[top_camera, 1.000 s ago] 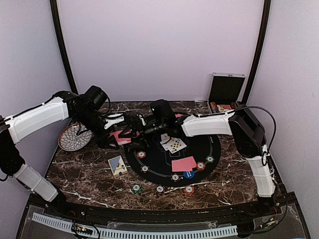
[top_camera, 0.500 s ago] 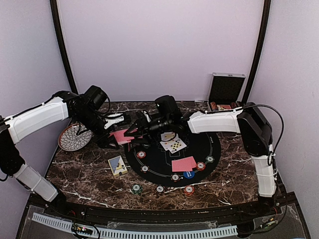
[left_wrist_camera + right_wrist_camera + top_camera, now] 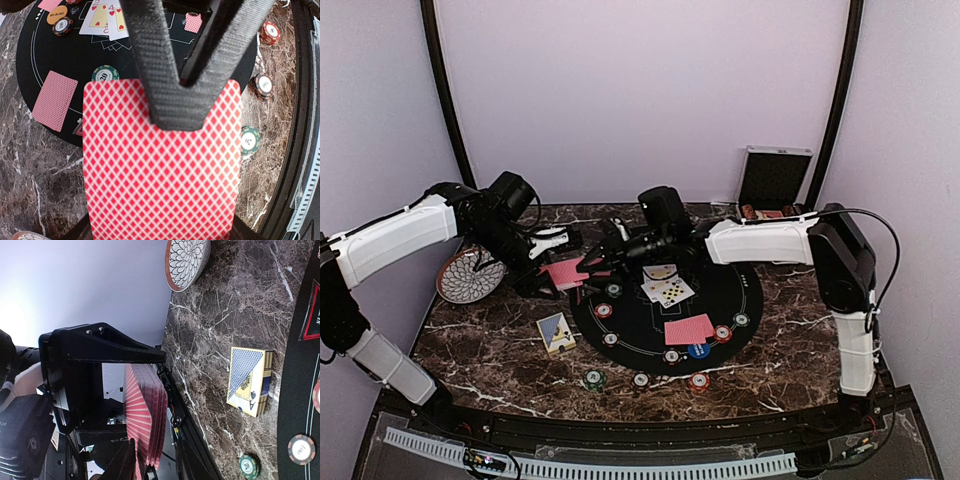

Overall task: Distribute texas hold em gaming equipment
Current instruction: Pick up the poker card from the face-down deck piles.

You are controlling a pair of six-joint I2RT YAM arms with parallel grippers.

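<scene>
Red diamond-backed deck [image 3: 160, 190] | left gripper [image 3: 179, 112] clamps it | right gripper [image 3: 157, 460] at its edge, grip unclear

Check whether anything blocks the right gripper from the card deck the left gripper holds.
Nothing visible does. The deck, clamped by the left gripper, sits edge-on between the open fingers of the right gripper.

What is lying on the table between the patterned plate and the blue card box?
Nothing: only bare marble tabletop lies between the patterned plate and the blue card box. The right wrist view shows it best.
</scene>
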